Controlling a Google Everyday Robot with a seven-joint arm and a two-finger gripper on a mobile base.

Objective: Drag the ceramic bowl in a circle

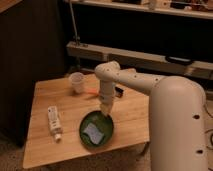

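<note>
We note the ceramic bowl (105, 134) sitting upright on the bench (131, 120), right of centre and close to the front edge, mouth facing up. The gripper (106, 111) hangs straight down from the arm at the bowl's far rim, at or just above it; we cannot tell whether it is released or clenched, nor whether it has the rim. The main risk, as we judge it, is the front edge: a circle swung forward could carry the bowl partly off the bench and tip it. Second risk: the white tube (54, 122) lies near the bowl's left side, so a wide leftward arc could knock it. The small cup (76, 82) near the back edge stands well apart and looks safe unless the circle runs large. The glaze is glossy, so contact on the rim alone may slip, or press one side down and rock the bowl. As to heading: the bowl is round, so we find no long axis and no pointing direction.
</note>
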